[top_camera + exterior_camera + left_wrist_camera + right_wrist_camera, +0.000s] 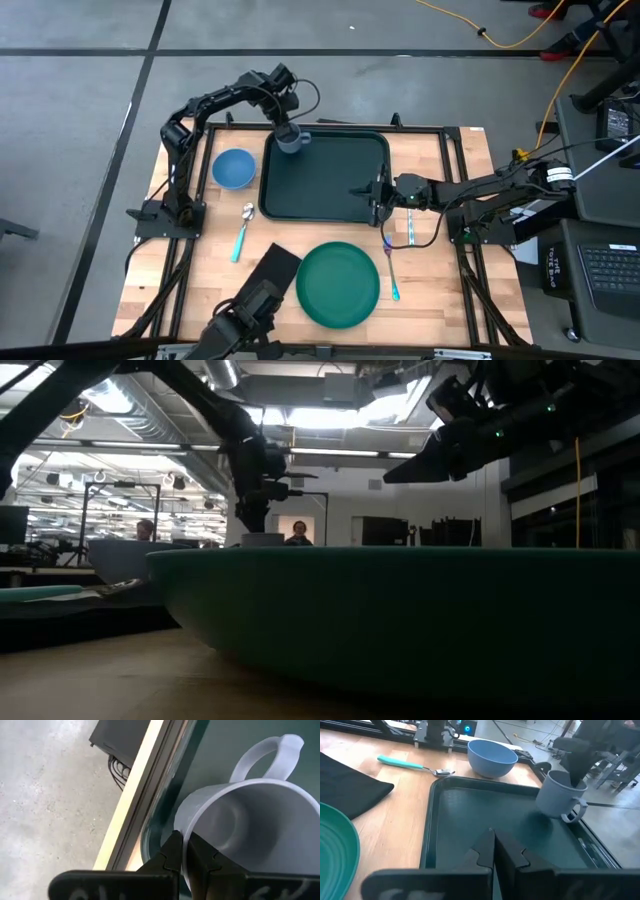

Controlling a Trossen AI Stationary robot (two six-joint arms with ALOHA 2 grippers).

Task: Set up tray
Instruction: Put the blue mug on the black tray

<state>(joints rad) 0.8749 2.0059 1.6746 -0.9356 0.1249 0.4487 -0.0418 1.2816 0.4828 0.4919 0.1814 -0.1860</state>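
Note:
The dark green tray [325, 185] lies at the table's middle. My left gripper [290, 133] is shut on a grey-blue mug [292, 141] over the tray's far left corner. The mug also shows in the left wrist view [250, 820] and the right wrist view [559, 795], where it stands tilted. My right gripper [377, 195] is shut and empty well above the tray's right side; it also shows in the right wrist view [494, 845] and high up in the low view [398, 475]. My left gripper [186, 851] pinches the mug's wall at the rim [186, 837], on the side opposite the handle [260, 755]. One finger [205, 857] is inside the mug and one [170, 854] outside. The fingers come from above. The mug is tilted, its bottom at the tray floor; whether it touches, I cannot tell.
A blue bowl [233, 168] stands left of the tray, with a teal-handled spoon [243, 228] nearer. A round green plate [338, 283] and a black napkin [276, 266] lie near the front edge. Two more teal-handled utensils [391, 270] [410, 226] lie right of the tray.

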